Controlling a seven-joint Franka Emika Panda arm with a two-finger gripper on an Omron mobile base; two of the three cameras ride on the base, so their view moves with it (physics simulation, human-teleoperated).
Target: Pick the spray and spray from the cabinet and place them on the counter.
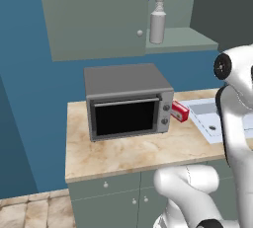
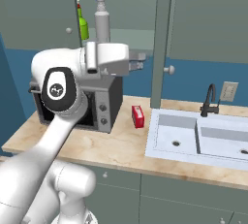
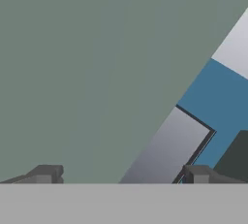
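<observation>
The tall grey-white spray (image 1: 157, 20) (image 2: 101, 20) with a blue-white nozzle stands upright on the inner shelf of the open grey-green cabinet (image 1: 94, 19) (image 2: 203, 14). A shorter green spray (image 2: 83, 25) stands just left of it in the right base view. My gripper (image 2: 139, 62) hangs below and in front of the bottles, pointing right toward the open door's edge, apart from both. In the hand view my gripper (image 3: 121, 177) is open, its fingertips (image 3: 46, 173) wide apart with nothing between them, facing a flat cabinet door. The beige counter (image 1: 138, 150) (image 2: 116, 145) lies below.
A grey toaster oven (image 1: 126, 101) (image 2: 104, 104) sits on the counter under the cabinet. A flat red box (image 1: 179, 111) (image 2: 138, 116) lies beside it. To the right are the pale sink (image 1: 212, 116) (image 2: 203, 136) and a dark faucet (image 2: 209, 101). A door knob (image 2: 169, 69) sticks out near my hand.
</observation>
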